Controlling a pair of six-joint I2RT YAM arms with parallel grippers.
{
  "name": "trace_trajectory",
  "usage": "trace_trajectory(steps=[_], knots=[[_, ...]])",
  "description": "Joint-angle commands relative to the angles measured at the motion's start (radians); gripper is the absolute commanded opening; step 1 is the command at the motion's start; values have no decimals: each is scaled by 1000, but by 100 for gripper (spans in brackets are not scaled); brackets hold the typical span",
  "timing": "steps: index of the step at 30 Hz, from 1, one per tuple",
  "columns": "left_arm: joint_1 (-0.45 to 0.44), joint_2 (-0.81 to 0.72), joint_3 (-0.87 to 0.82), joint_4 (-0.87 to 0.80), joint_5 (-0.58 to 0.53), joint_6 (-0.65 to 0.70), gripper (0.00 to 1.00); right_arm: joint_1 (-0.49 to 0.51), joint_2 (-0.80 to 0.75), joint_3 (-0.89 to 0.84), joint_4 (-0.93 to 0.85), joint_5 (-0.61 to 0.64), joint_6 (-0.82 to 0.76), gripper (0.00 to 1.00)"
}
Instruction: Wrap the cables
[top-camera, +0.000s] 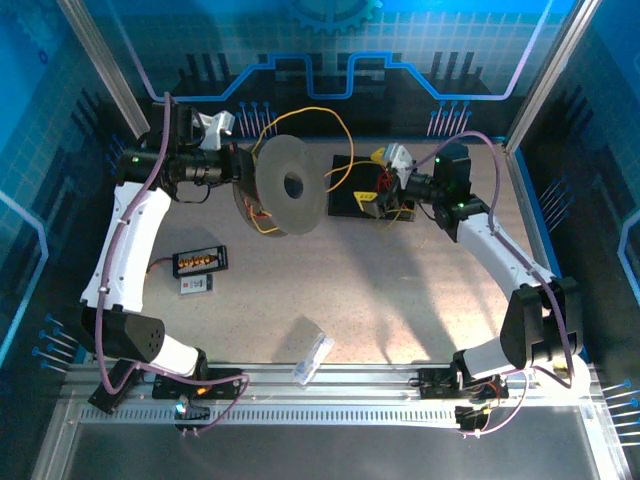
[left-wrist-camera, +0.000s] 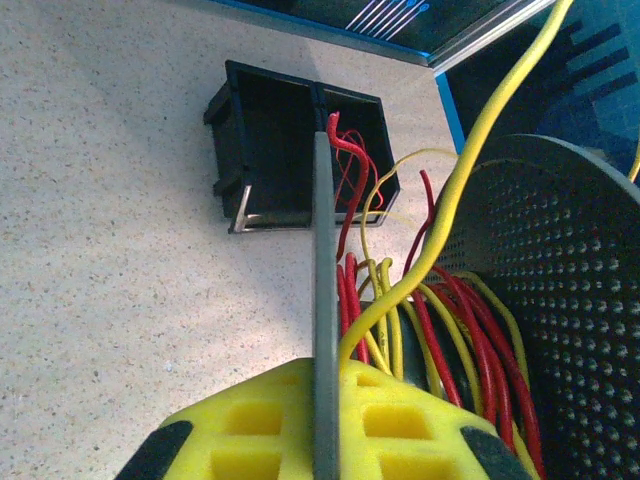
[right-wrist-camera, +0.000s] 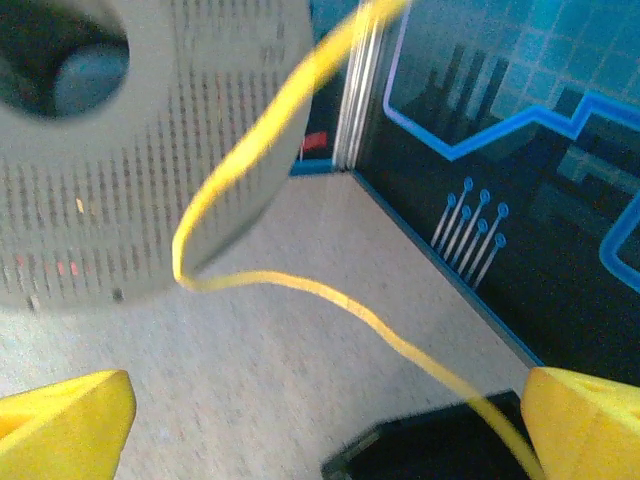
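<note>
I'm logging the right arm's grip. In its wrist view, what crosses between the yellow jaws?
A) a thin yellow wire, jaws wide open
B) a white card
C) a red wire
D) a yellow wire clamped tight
A: the thin yellow flexible cable loops across the gap of the right gripper, whose jaws stand far apart.

Left arm (top-camera: 128, 245) and right arm (top-camera: 495, 255): white shells, black joints with green lights, thin purple cables (top-camera: 484, 134). Right hand (right-wrist-camera: 320, 425) has blocky yellow fingers (right-wrist-camera: 65, 420).
</note>
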Motion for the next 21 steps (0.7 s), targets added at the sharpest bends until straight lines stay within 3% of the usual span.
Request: trace_trajectory(steps=[1,4,7,10,17,21], knots=[[3,-21,4,75,106,-34,0,-22,-3,2,58,-140,171,100],[3,-9,19,60,136,-32,0,-18,20,33,8,-200,104,99],[3,-3,24,57,189,-33,0,-25,65,54,27,-240,54,87],[3,-2,28,46,205,-32,0,-50,139,94,57,-296,31,68],[3,2,40,7,217,-18,0,-55,226,145,41,-325,-143,63],[3,7,47,-4,218,-13,0,-20,253,160,-12,-273,-241,64]])
